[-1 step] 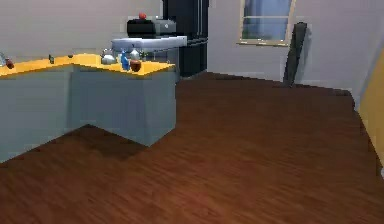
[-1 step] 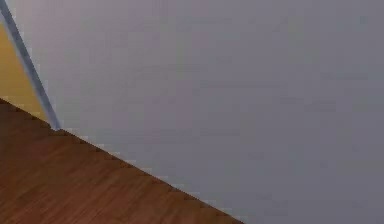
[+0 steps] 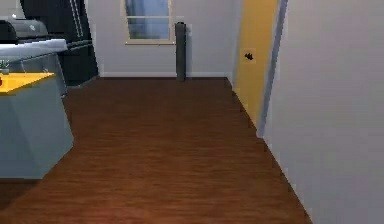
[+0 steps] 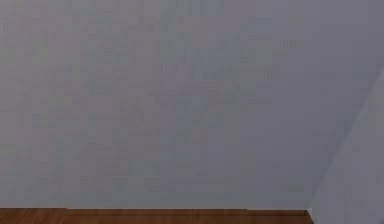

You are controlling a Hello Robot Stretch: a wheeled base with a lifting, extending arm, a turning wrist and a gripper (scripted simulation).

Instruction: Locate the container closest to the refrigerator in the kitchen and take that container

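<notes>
One yellow-topped counter (image 3: 33,122) is seen across wood floor (image 3: 170,150) from the yellow door (image 3: 256,55); hand state cannot be told.

1 window (image 3: 149,20), 1 door (image 3: 257,55), 1 refrigerator (image 3: 62,15), 1 counter (image 3: 30,125).

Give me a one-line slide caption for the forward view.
Kitchen ahead: dark refrigerator at far left beyond a yellow-topped counter, window on the back wall, yellow door at right.

Yellow door (image 3: 257,55), window (image 3: 148,20), wooden floor (image 3: 170,140)
</notes>
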